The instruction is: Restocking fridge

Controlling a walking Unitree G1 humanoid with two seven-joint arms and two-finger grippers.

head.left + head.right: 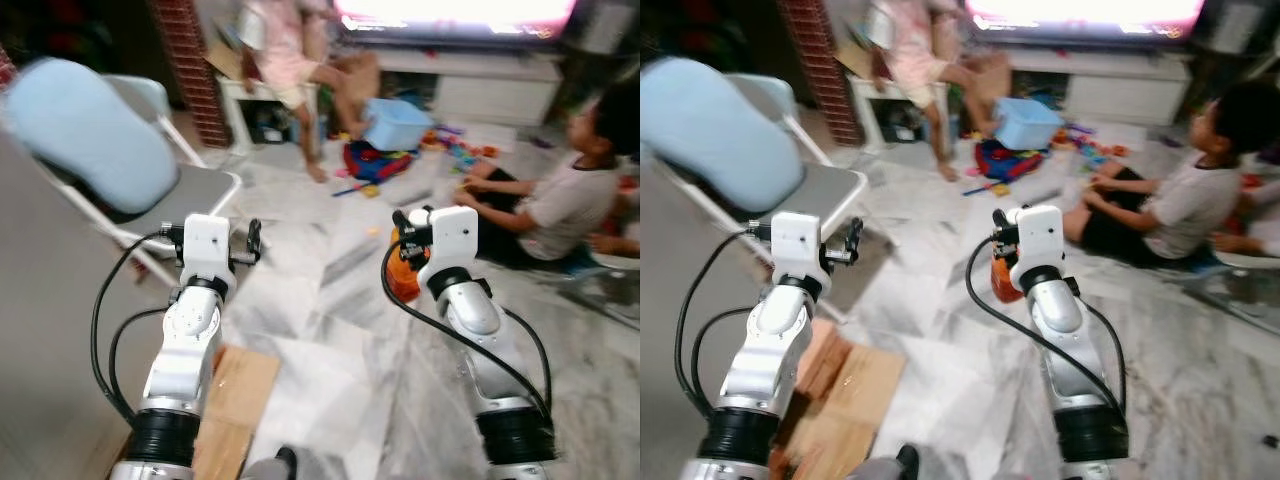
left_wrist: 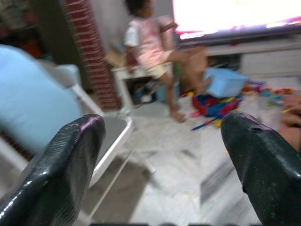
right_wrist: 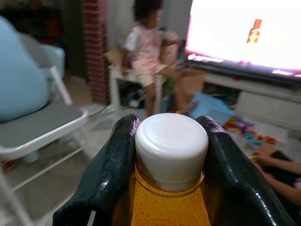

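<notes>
Currently carrying: right gripper (image 3: 170, 155) clamped just below the white cap (image 3: 171, 143) of an orange bottle (image 3: 169, 205). Left gripper (image 2: 164, 155) spread wide, holding nothing. No fridge seen ahead. Keep bottle upright, grip firm; steer wide of seated person (image 1: 560, 205) and folding chair (image 1: 150, 190).

My right gripper (image 3: 169, 155) clamps a bottle (image 3: 170, 207) at the neck, below its cap (image 3: 171, 146). A folding chair (image 1: 190, 190) stands left of my left gripper (image 2: 164, 155). Ahead of both grippers a seated person (image 1: 560, 205) is on the right, a bin (image 1: 395, 122) farther off.
</notes>
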